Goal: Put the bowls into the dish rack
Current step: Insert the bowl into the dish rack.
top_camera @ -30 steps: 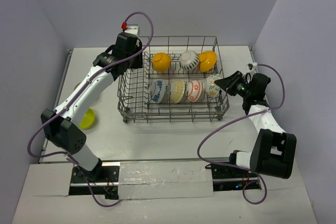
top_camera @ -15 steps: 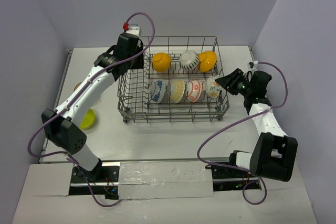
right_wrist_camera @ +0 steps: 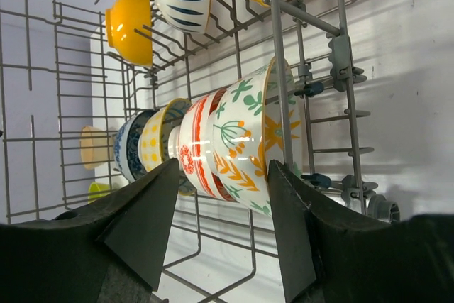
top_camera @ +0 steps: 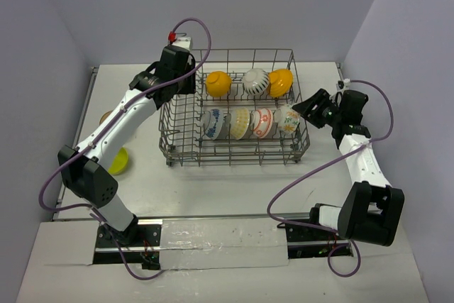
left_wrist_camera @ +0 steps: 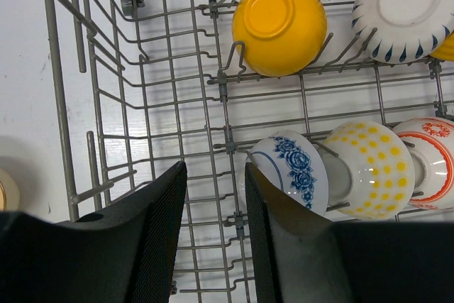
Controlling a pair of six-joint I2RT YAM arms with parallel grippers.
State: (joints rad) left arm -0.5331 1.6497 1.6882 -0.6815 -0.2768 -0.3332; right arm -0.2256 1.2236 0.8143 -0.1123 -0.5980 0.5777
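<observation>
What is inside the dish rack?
The dish rack holds seven bowls: three in the far row, four in the near. The near ones overlap, hiding parts of each other.

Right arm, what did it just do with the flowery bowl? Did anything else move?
The right gripper opened, let go of the flowery bowl and stayed close to it, at the dish rack. The bowl stayed on edge at the right end of the front row. The left gripper, the other racked bowls and the lime green bowl on the table did not move.
</observation>
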